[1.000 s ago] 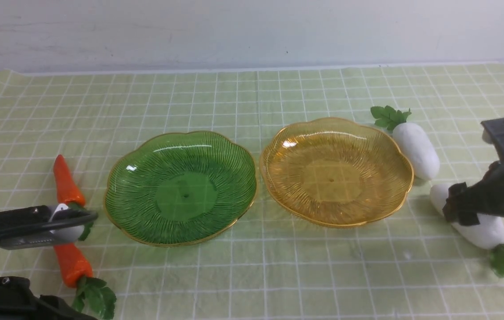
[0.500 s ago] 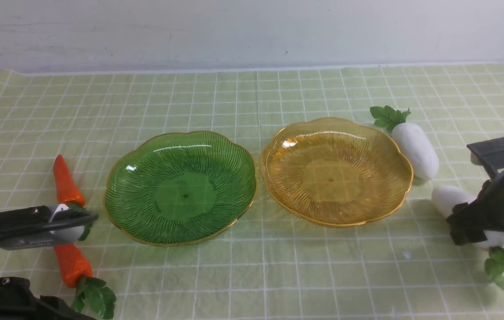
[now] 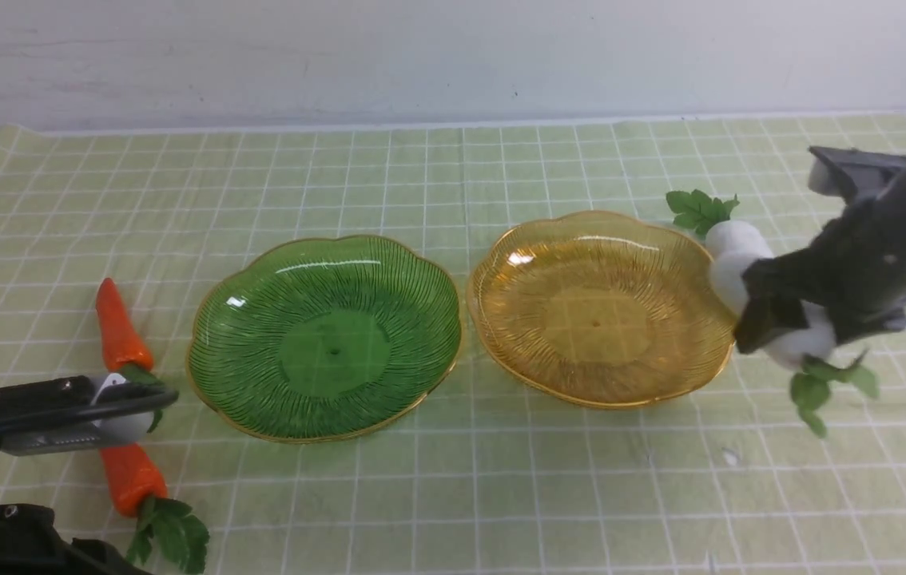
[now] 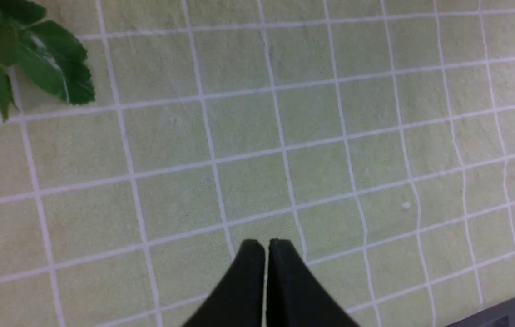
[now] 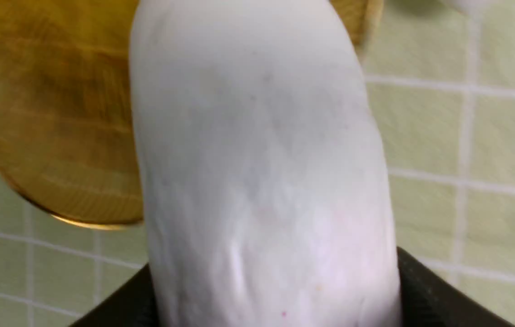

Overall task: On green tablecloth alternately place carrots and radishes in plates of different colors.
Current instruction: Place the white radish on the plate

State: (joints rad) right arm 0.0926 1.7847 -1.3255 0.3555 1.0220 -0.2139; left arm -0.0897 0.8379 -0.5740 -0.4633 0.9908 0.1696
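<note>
My right gripper (image 3: 776, 307) is shut on a white radish (image 3: 808, 339) and holds it in the air just right of the amber plate (image 3: 605, 307), leaves hanging down. In the right wrist view the radish (image 5: 262, 159) fills the jaws of the right gripper (image 5: 271, 295), with the amber plate's rim (image 5: 48, 113) beside it. The second radish (image 3: 733, 234) lies on the green tablecloth (image 3: 453, 176) behind it, partly hidden. The green plate (image 3: 325, 335) is empty. My left gripper (image 3: 145, 397) is shut and empty (image 4: 264, 247), above the cloth near two carrots (image 3: 117, 327) (image 3: 129, 479).
The two plates sit side by side, almost touching, mid-cloth. A white wall runs along the cloth's far edge. A carrot's green leaves (image 4: 35, 59) show in the left wrist view. The left arm's black wrist (image 3: 13, 535) fills the near left corner.
My right gripper has lifted the radish off the cloth and carried it up and toward the amber plate's right rim. The left gripper has barely moved.
</note>
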